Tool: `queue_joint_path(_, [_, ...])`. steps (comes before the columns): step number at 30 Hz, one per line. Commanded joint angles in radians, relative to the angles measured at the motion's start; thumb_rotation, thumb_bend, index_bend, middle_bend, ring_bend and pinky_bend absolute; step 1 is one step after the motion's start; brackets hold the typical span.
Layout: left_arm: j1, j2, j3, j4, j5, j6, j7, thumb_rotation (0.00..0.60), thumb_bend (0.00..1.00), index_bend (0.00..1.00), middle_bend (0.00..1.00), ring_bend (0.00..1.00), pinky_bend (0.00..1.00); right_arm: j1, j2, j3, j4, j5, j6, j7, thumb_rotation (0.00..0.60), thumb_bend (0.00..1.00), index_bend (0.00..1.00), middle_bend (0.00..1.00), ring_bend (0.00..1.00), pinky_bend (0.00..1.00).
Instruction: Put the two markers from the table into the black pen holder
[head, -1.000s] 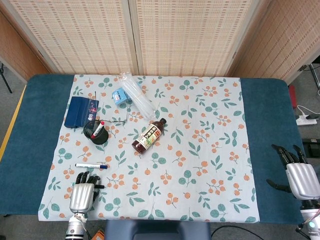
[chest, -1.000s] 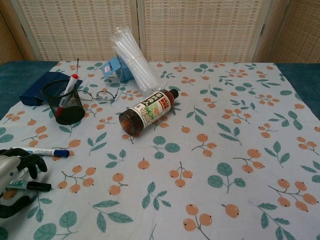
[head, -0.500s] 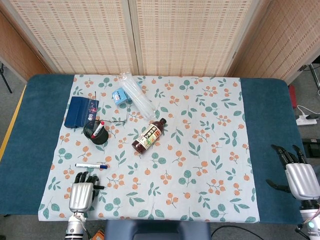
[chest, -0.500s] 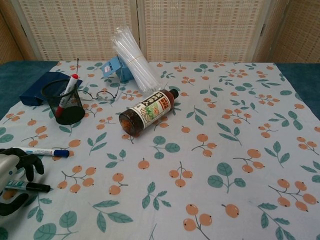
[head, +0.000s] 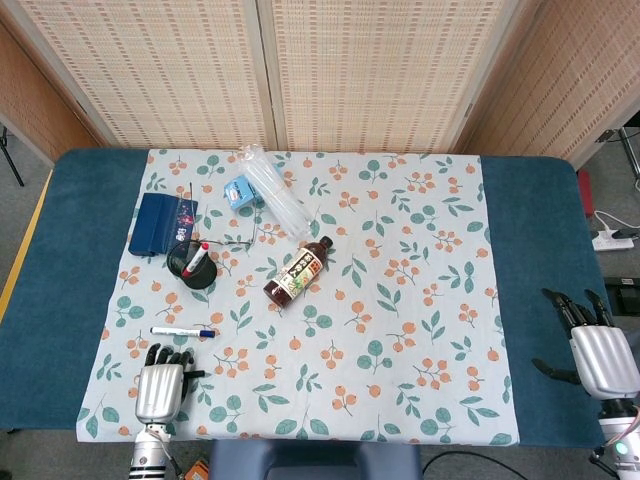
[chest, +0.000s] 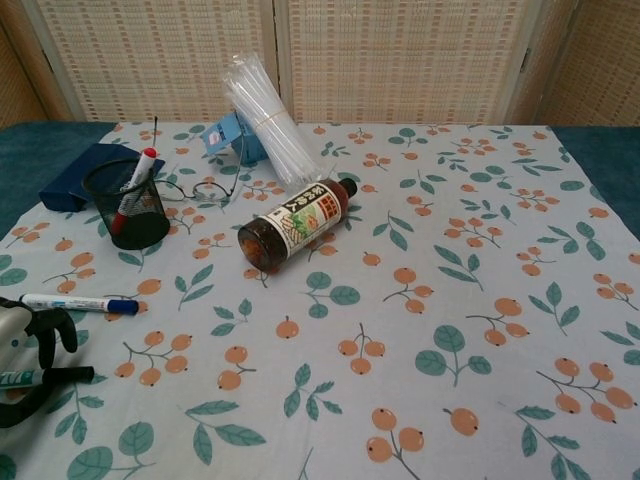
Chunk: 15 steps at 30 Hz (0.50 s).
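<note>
The blue-capped marker (head: 183, 331) lies flat on the floral cloth (head: 400, 300) at the near left of the desk (head: 60, 290); its long axis runs left to right, white barrel to the left and blue cap to the right, tilted slightly toward the near edge in the chest view (chest: 80, 303). A second marker, black-capped (chest: 45, 377), is held in the left hand (chest: 22, 365); its long axis is also roughly left to right, with the black end pointing right; most of its barrel is hidden by the fingers and cut off at the frame edge, and from the head view only a dark tip shows beside the hand (head: 160, 385). The black pen holder (chest: 127, 205) stands upright at the far left, well apart from both markers; a red-capped marker (chest: 133, 186) leans inside it, cap up, lower end seen only through the mesh. A blue case (head: 162, 224) lies just behind the holder; thin dark wire-like items beside the holder are too fine to identify. A brown bottle (chest: 297, 222) lies on its side near the centre, cap pointing to the far right; a clear plastic bundle (chest: 265, 120) and a small blue box (head: 240, 190) lie behind it. The right hand (head: 598, 350) hovers at the near right edge over the bare blue surface, fingers spread, holding nothing; it is absent from the chest view.
</note>
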Motion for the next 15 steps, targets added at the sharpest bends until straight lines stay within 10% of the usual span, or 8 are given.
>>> queue_joint_path(1, [0.001,-0.001,0.001,0.004,0.003,0.004,-0.006,0.6,0.31,0.46,0.7,0.31,0.23,0.0,0.0,-0.001,-0.001,-0.001,0.0,-0.002,0.6,0.0,0.12,0.16,0.24,0.04])
queue_joint_path(15, [0.011,0.009,0.008,0.013,0.034,0.051,-0.026,0.6,0.31,0.63,0.71,0.32,0.23,-0.002,-0.001,0.0,-0.002,-0.006,0.008,-0.002,0.6,0.0,0.14,0.16,0.25,0.04])
